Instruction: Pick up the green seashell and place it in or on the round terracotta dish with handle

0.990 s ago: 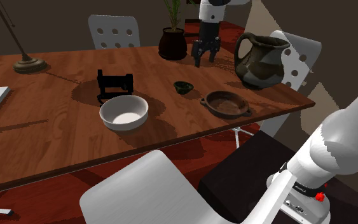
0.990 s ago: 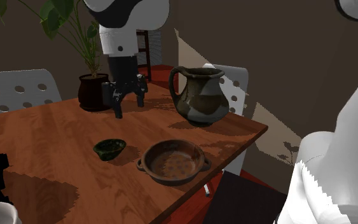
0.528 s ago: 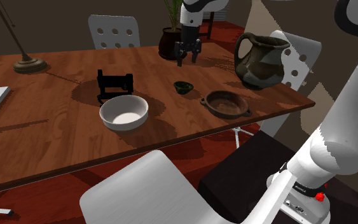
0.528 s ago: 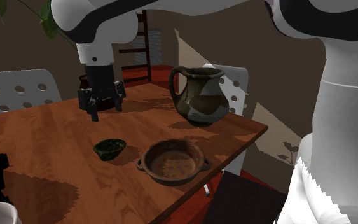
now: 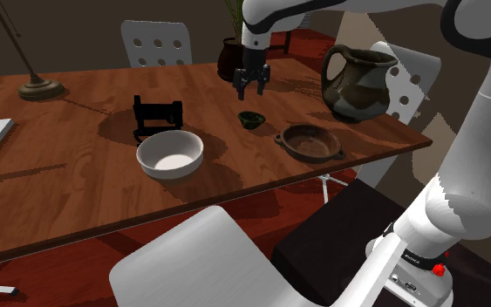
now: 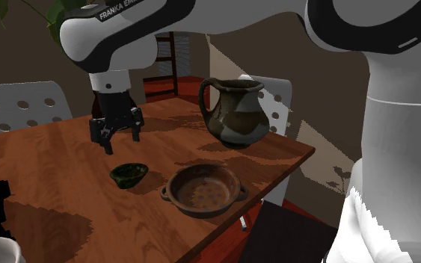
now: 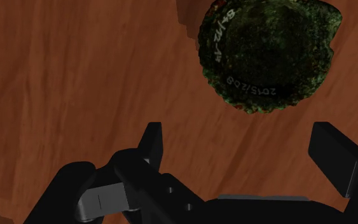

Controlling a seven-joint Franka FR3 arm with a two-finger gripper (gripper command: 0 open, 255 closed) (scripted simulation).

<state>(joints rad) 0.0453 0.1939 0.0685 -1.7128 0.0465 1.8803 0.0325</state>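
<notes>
Shoulder view: a white robot arm reaches over a wooden table [image 5: 78,174] and holds its black claw [image 5: 252,91] in the air, fingers pointing down and spread apart, with nothing between them. The green seashell [image 5: 251,119], a small dark green cup shape, lies on the table just below the claw, not touching it. The round dish [image 5: 310,141], brown with small handles, sits on the table farther from the claw than the shell does. A dark jug [image 5: 357,81] stands near the dish, off to one side of the claw. A white bowl [image 5: 171,153] rests well away from the claw on the other side.

Second exterior view: the claw [image 6: 121,140] hovers open above the table. The seashell [image 6: 128,175] lies under it with a clear gap between them. The dish [image 6: 203,190] is beside the shell, on the side away from the claw, and the jug [image 6: 235,112] stands behind the dish.

Wrist view: the claw [image 7: 241,149] shows two black fingers [image 7: 151,143] set wide apart and empty. The seashell [image 7: 266,57], hollow side up with a scalloped rim, lies out past the fingertips. It is roughly in line with the gap but a little nearer one finger.

Likely risks: if the claw drops straight down from here, it may miss the shell, or one finger may land on the rim and tip or push it across the table. The shell looks shallow and rounded, so a grip on its edge could slip. When the shell is carried to the dish, the arm could brush the nearby jug.
</notes>
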